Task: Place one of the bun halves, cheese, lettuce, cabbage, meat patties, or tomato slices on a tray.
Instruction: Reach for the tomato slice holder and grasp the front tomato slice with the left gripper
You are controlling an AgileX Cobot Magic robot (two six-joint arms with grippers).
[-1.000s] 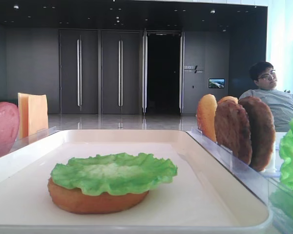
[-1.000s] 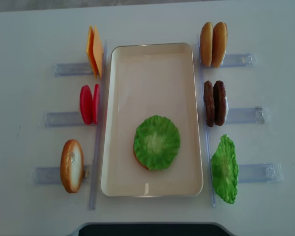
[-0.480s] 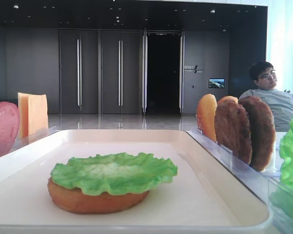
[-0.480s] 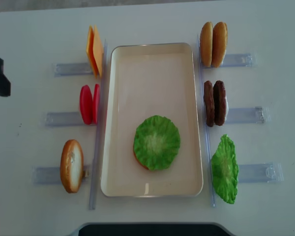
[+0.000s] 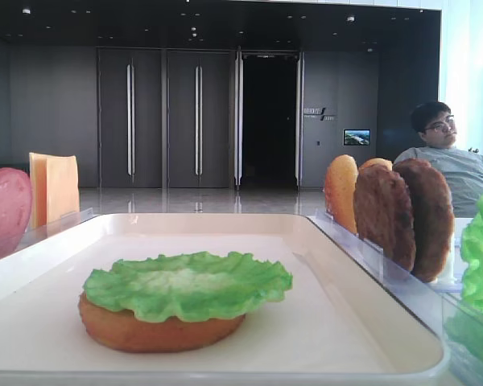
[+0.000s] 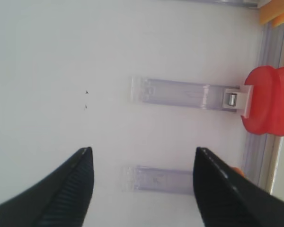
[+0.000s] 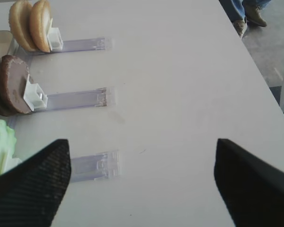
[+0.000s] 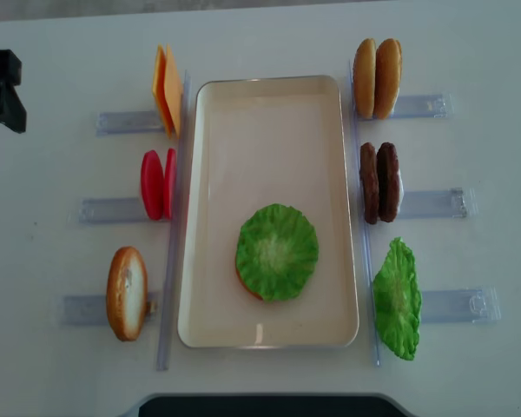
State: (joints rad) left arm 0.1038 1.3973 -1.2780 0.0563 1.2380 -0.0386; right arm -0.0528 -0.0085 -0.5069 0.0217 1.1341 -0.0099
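Observation:
The cream tray (image 8: 269, 82) holds a bun half (image 8: 243, 285) topped with lettuce (image 8: 277, 251). Left of the tray stand cheese (image 8: 166, 89), tomato slices (image 8: 157, 184) and a bun half (image 8: 126, 293). On its right are two bun halves (image 8: 377, 78), meat patties (image 8: 379, 182) and another lettuce leaf (image 8: 396, 299). Cabbage is out of view. My left gripper (image 6: 143, 150) hangs open and empty over bare table, left of the tomato slices (image 6: 270, 101). My right gripper (image 7: 142, 142) is open and empty, right of the patties (image 7: 9, 85).
Clear plastic holders (image 8: 113, 209) carry the food on both sides of the tray, with long clear rails (image 8: 172, 261) along its edges. The left arm (image 8: 0, 82) shows at the far left corner. A seated person (image 5: 447, 153) is behind the table.
In the overhead view the left arm has come in from the left edge and moved toward the far left corner of the table. The food has not moved.

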